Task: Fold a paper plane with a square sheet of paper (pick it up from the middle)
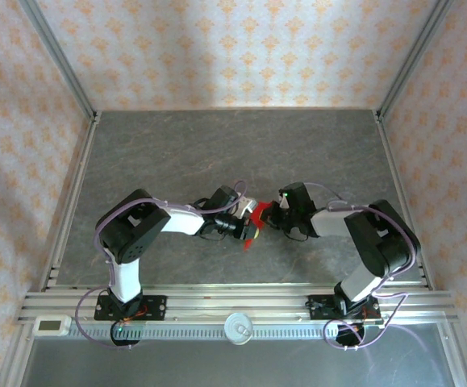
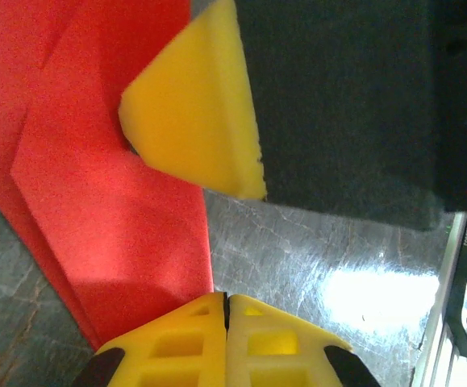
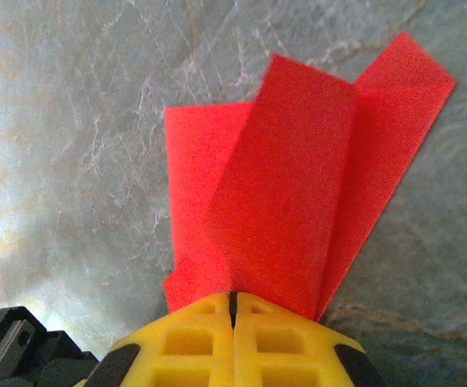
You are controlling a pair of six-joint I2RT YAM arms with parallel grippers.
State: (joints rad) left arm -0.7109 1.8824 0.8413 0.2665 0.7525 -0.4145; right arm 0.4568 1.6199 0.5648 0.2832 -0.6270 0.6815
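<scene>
A dark grey, marble-veined table top (image 1: 177, 153) sits inside a booth of three walls (image 1: 241, 48) papered pale pink with a repeating orange floral motif. Silver metal posts (image 1: 58, 56) rise at the back corners — a slotted metal rail (image 1: 241, 300) runs along the near edge. Soft light leaves a white glare (image 2: 370, 294) on the stone-like surface.

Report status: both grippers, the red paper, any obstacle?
Right gripper shut on folded red paper. Left gripper shut at its edge, hold unclear. No obstacle seen.
</scene>
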